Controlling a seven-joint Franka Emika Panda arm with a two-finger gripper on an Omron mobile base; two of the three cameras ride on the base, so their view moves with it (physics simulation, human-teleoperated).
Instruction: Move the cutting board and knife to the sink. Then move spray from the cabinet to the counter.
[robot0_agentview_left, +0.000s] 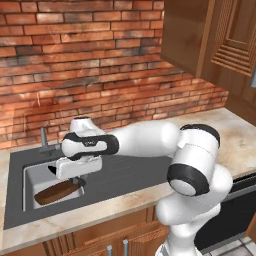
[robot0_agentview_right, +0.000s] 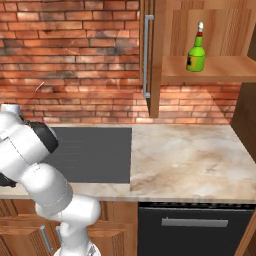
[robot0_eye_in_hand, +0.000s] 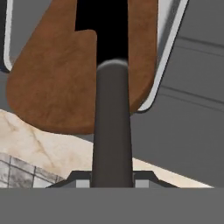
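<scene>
One arm, gripper (robot0_agentview_left: 75, 181) over sink (robot0_agentview_left: 30, 175)

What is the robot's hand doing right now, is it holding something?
Gripper: jaws shut on the dark grey round-handled knife, held over the flat dark brown oval wooden cutting board lying in the sink.

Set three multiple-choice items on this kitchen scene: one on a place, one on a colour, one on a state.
1. Where does the board lie?
A on the stone worktop
B in the sink
C on the cabinet shelf

2. What colour is the bottle?
A green
B blue
C yellow

3. How is the pincer?
A wide open
B shut on the bottle
C shut on the knife

Answers:
1 B, the brown board rests inside the pale basin.
2 A, its body on the shelf is green.
3 C, the hand view shows the dark handle rising from between the tips.
</scene>
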